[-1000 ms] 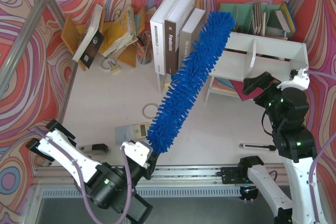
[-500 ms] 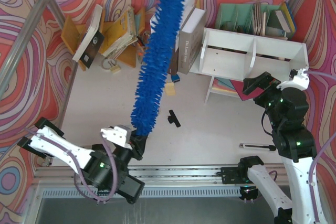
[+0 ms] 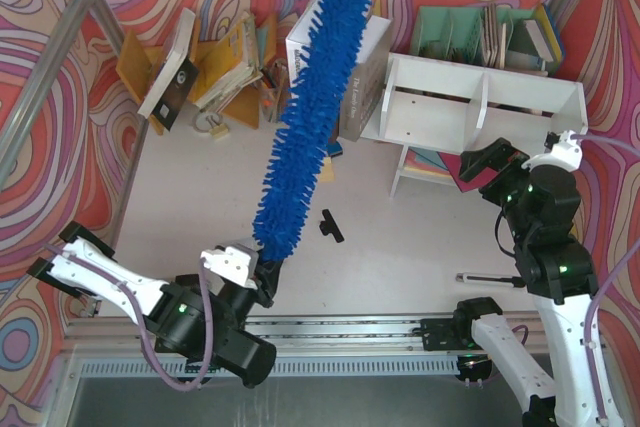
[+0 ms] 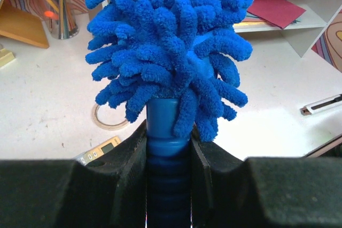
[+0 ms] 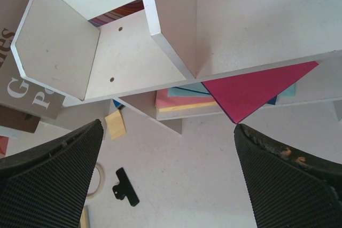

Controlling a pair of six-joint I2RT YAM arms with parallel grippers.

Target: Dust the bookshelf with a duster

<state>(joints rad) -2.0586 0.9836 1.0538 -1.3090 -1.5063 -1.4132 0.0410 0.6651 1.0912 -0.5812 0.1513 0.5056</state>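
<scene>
The bright-blue fluffy duster [image 3: 305,117] stands raised over the table, its tip in front of the standing books, left of and apart from the bookshelf. My left gripper [image 3: 258,275] is shut on its blue handle [image 4: 166,132] just below the fluffy head [image 4: 165,41]. The white bookshelf [image 3: 480,97] stands at the back right, with two compartments and a divider. It also fills the top of the right wrist view [image 5: 160,41]. My right gripper [image 3: 490,162] is open and empty in front of the bookshelf, its jaws wide apart [image 5: 167,126].
Standing books [image 3: 365,77] are left of the shelf. A yellow wooden rack [image 3: 215,57] is at the back left and a green file organiser [image 3: 490,32] behind the shelf. A black clip [image 3: 330,226], a tape ring [image 4: 107,118] and a knife-like tool [image 3: 490,279] lie on the table. Red paper [image 5: 256,92] lies under the shelf.
The duster swung left, from leaning at the shelf's left end to in front of the books, then tilted slightly back right. My left gripper moved left. The right arm barely moved.
</scene>
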